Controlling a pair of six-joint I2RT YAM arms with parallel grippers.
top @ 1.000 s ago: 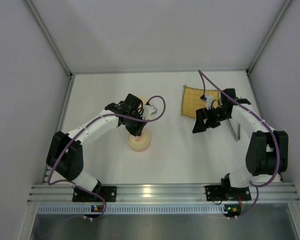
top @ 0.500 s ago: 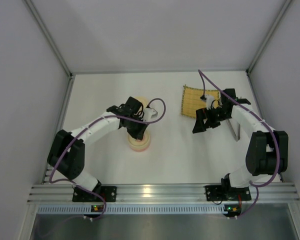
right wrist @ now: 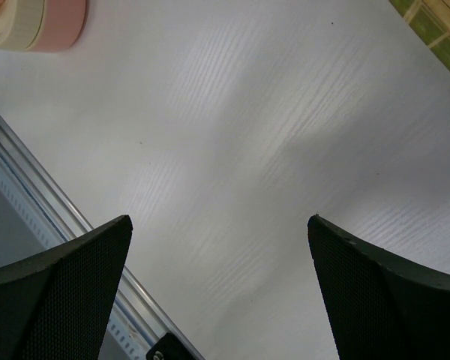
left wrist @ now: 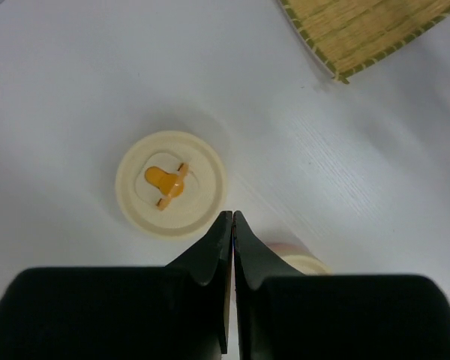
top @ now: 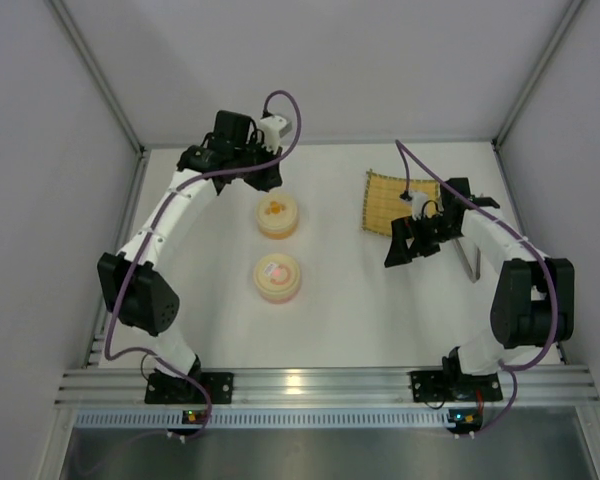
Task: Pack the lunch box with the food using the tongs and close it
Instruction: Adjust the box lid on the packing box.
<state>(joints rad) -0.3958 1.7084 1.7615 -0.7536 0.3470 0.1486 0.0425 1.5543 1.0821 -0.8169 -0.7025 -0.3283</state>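
Two parts of the lunch box stand left of centre with their cream lids on: the orange-rimmed bowl (top: 278, 214) (left wrist: 172, 184) and, nearer me, the pink-rimmed bowl (top: 276, 277) (right wrist: 37, 21). My left gripper (top: 260, 172) (left wrist: 232, 214) hangs high behind the orange bowl, shut and holding nothing. My right gripper (top: 410, 245) (right wrist: 219, 218) is open over bare table beside the mat. The tongs (top: 468, 258) lie on the table to the right, partly under the right arm. No food is in view.
A yellow bamboo mat (top: 400, 203) (left wrist: 360, 30) lies at the back right. White walls enclose the table on three sides, and an aluminium rail (top: 310, 385) runs along the near edge.
My left arm has lifted off the pink-lidded bowl and swung back to the far side, uncovering both bowls. The right arm has not moved.
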